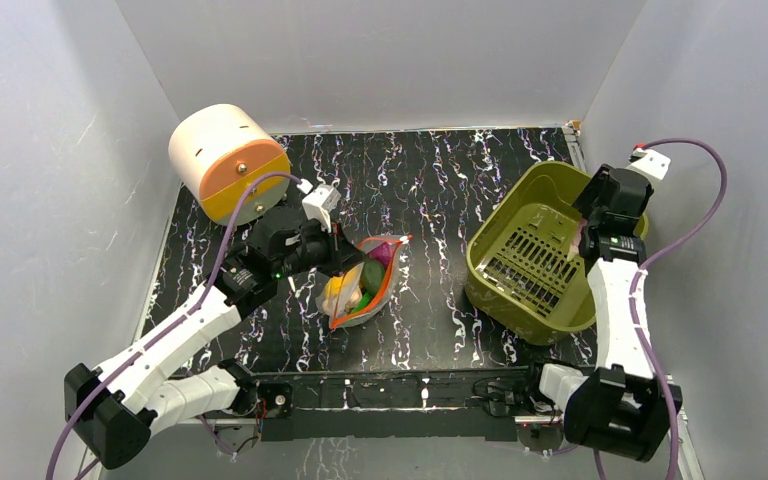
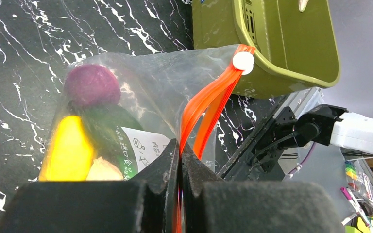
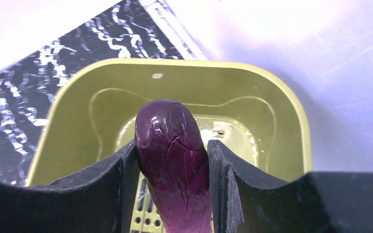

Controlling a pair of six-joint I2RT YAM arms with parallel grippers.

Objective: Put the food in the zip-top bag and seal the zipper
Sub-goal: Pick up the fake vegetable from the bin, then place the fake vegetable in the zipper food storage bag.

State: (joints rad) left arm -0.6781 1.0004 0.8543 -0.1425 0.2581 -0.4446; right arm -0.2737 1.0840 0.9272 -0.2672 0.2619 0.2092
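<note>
Left jaws are pinched shut on the zipper (image 2: 209, 104) of the one zip-top bag (image 2: 160, 87), mid tabletop (image 1: 430, 200); right jaws, partway open, clamp the one eggplant (image 3: 175, 165), long axis along them, over the one basket (image 3: 77, 111) at right. I read the bag's mouth as left of it. Four foods inside: yellow oval (image 2: 68, 153), pink-purple round (image 2: 92, 86), beige lump (image 2: 104, 171), green piece (image 1: 371, 273)

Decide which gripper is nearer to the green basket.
Right. The right gripper is over the basket, holding an eggplant; the left gripper is apart from it, across the table, shut on the bag's orange strip.
</note>
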